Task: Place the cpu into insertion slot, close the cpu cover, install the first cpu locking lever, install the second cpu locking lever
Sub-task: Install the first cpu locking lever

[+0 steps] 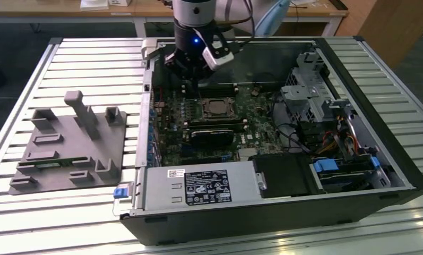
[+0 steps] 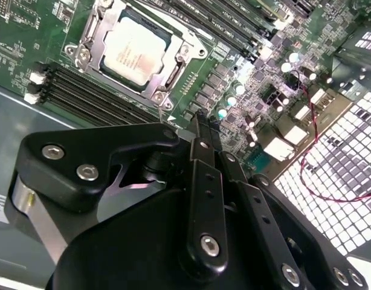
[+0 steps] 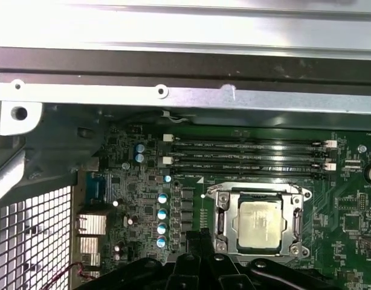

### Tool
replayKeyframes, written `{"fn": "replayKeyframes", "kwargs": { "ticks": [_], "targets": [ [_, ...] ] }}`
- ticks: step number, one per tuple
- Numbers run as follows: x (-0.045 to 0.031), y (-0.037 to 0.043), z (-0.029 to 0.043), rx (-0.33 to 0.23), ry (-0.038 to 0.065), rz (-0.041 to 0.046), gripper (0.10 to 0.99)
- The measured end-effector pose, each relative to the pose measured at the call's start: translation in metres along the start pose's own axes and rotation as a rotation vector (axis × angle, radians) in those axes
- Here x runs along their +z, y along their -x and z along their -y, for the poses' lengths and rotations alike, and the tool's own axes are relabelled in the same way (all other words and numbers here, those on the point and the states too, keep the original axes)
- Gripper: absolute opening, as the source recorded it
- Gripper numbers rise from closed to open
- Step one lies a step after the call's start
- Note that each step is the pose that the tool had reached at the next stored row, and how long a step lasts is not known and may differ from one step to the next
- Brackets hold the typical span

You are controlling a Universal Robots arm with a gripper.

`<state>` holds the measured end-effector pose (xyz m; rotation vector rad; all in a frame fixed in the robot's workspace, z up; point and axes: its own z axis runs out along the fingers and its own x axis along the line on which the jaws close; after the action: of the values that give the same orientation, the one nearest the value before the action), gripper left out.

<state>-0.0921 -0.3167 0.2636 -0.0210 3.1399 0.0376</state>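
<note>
The cpu [image 3: 262, 223], a silvery square chip, lies in the insertion slot [image 2: 150, 23] on the green motherboard. The cpu cover [image 3: 297, 225], a metal frame, lies flat around the cpu [image 2: 134, 51], whose top shows through the window. Thin metal levers run along the frame's sides; whether they are latched I cannot tell. My gripper [image 1: 196, 79] hangs above the board, just off the socket's edge and touching nothing. In both wrist views its black fingers [image 2: 200, 175] meet at the tips with nothing between them. In the exterior view the cpu [image 1: 215, 107] sits just in front of the gripper.
Memory slots [image 3: 246, 154] run beside the socket. A long black block [image 1: 215, 133] lies in front of it, a power supply [image 1: 197, 187] at the case front, and a drive cage [image 1: 310, 95] at the exterior view's right. A grey fixture [image 1: 69, 143] stands outside the case.
</note>
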Motion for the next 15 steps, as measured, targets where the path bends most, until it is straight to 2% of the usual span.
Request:
{"fn": "replayKeyframes", "kwargs": {
  "ticks": [7, 15],
  "targets": [
    [0.001, -0.0036, -0.0039, 0.0, 0.0, 0.0004, 0.106],
    [0.0031, -0.005, -0.0132, -0.001, 0.0, 0.0003, 0.106]
  ]
}}
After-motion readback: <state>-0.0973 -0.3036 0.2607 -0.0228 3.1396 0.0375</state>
